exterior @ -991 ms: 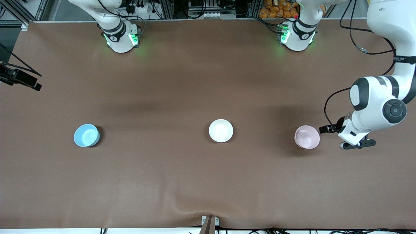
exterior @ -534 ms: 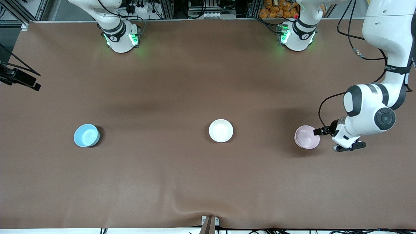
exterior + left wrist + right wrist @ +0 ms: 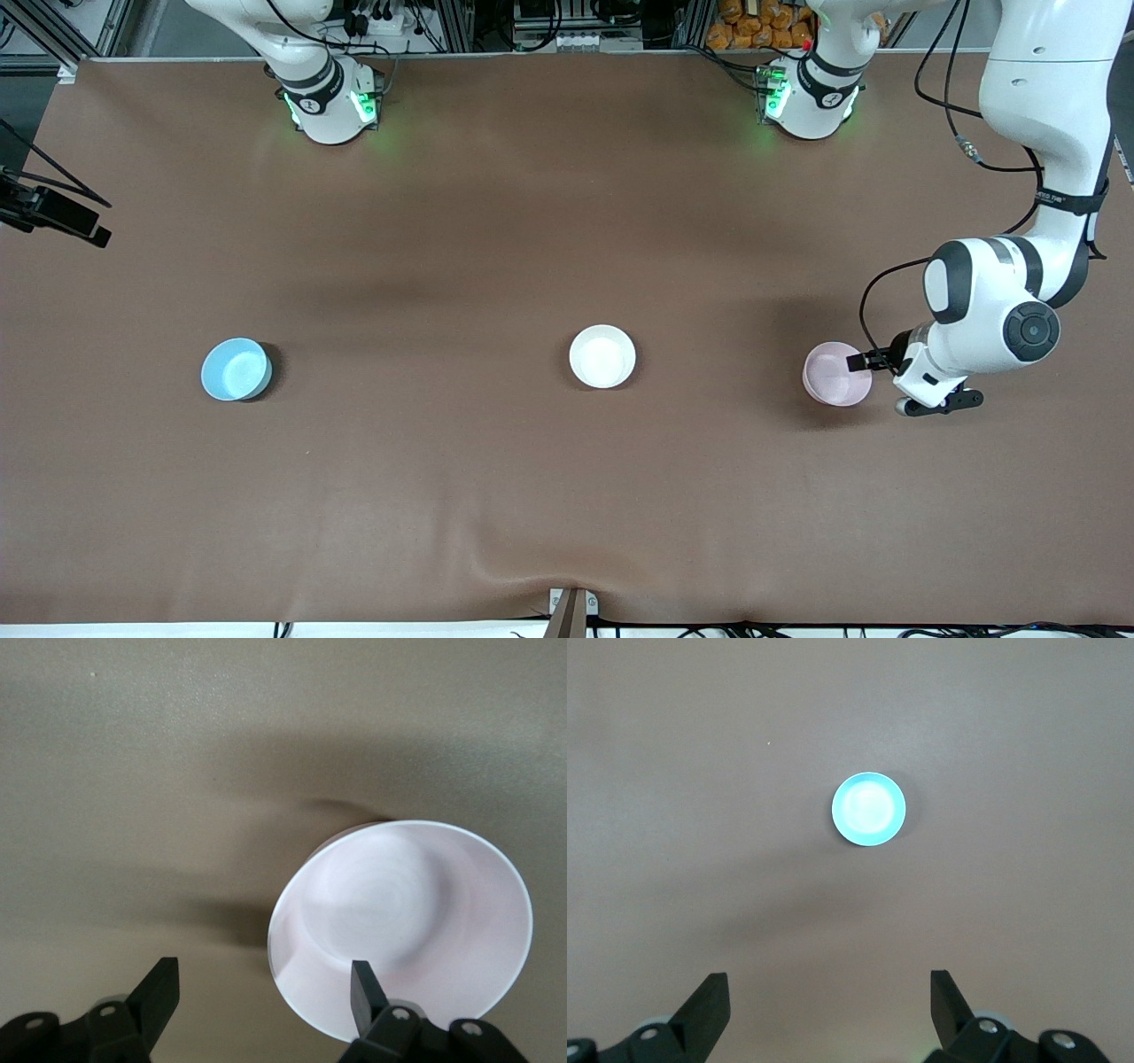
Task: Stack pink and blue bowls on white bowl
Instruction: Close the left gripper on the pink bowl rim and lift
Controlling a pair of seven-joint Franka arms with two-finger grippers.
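Three bowls stand in a row on the brown table: the blue bowl (image 3: 236, 369) toward the right arm's end, the white bowl (image 3: 602, 356) in the middle, the pink bowl (image 3: 836, 374) toward the left arm's end. My left gripper (image 3: 873, 365) is low at the pink bowl (image 3: 403, 926) and open (image 3: 261, 988). It straddles the rim, one finger over the inside, the other over bare table outside. My right gripper (image 3: 828, 1005) is open and empty, high above the blue bowl (image 3: 869, 809); it shows at the left edge of the front view.
The two arm bases (image 3: 332, 97) (image 3: 811, 97) stand along the table's edge farthest from the front camera. My black right gripper (image 3: 53, 217) juts in at the right arm's end. A small bracket (image 3: 571, 607) sits at the nearest edge, by a fold in the cloth.
The left arm has moved in toward the pink bowl, bringing one finger over its rim, and its jaws have narrowed a little. The bowls have not moved.
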